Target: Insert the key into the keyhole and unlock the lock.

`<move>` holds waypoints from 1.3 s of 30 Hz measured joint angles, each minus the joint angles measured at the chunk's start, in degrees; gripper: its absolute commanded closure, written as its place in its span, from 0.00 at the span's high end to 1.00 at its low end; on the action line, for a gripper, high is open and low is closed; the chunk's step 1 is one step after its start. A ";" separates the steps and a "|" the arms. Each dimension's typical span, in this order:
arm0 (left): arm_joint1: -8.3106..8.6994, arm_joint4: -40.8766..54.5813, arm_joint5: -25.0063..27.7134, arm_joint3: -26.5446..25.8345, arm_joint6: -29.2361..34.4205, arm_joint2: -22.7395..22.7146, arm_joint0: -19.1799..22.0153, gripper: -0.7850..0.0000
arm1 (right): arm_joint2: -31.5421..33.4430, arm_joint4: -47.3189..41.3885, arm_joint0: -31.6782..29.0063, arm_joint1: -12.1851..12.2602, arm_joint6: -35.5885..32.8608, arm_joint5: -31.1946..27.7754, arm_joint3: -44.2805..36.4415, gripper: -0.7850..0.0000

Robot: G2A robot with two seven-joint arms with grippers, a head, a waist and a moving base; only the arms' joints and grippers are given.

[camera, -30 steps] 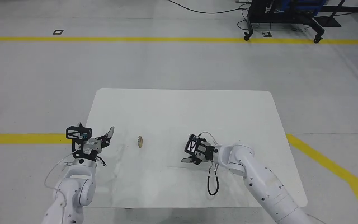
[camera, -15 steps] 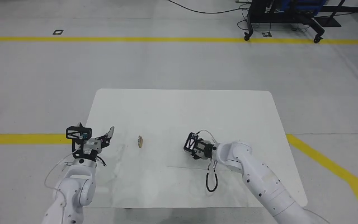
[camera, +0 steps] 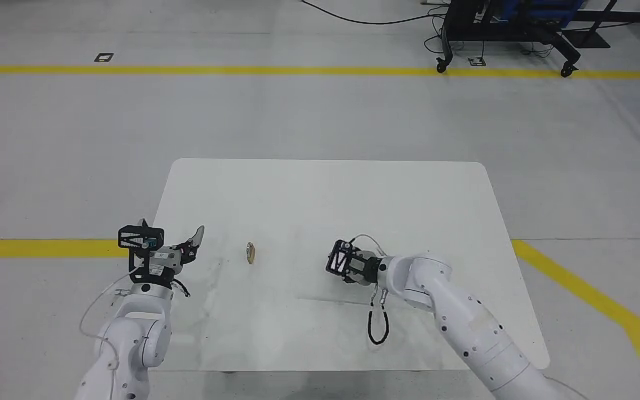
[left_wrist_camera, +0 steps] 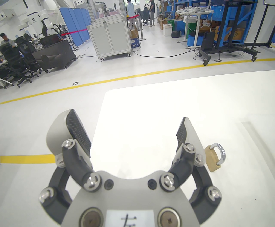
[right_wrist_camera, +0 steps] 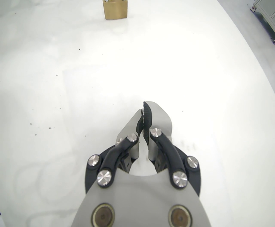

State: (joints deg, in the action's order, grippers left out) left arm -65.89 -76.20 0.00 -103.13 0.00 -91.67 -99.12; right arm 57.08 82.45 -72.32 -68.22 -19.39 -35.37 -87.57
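One lock [camera: 251,253] lies, long axis near-to-far, between left gripper [left_wrist_camera: 129,120], fingers spread, and right gripper [right_wrist_camera: 144,107], fingers clamped together.

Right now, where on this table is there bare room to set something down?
The whole far half of the table, beyond the padlock, is bare. Crowded: the near strip holding the left gripper, padlock and right gripper.

Pale floor [camera: 300,110] with yellow lines [camera: 300,70], blue shelving [left_wrist_camera: 238,13] behind.
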 measured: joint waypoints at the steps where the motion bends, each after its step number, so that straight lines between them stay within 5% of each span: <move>1: 0.00 0.00 0.00 0.00 0.00 0.00 0.00 1.00 | 0.20 0.43 -0.28 0.11 0.70 -0.09 -0.50 0.00; 10: 0.00 0.00 0.00 0.00 0.00 0.00 0.00 1.00 | 3.58 -0.05 -2.74 1.02 7.40 -0.21 -2.95 0.00; 24: 0.03 -2.12 1.37 -2.53 0.95 1.20 0.75 1.00 | 3.98 -0.93 -2.96 1.07 7.56 -0.05 -2.65 0.00; 30: -0.35 -11.33 7.63 -7.49 13.83 11.50 9.14 1.00 | 3.98 -0.93 -2.96 1.07 7.56 -0.05 -2.65 0.00; 39: -2.46 -22.55 10.51 0.06 24.25 28.18 22.97 1.00 | 3.98 -0.93 -2.96 1.07 7.56 -0.05 -2.65 0.00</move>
State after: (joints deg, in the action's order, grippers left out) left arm -68.35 -98.75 10.51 -103.07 24.25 -63.49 -76.15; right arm 61.06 81.53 -75.28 -67.16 -11.83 -35.42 -90.22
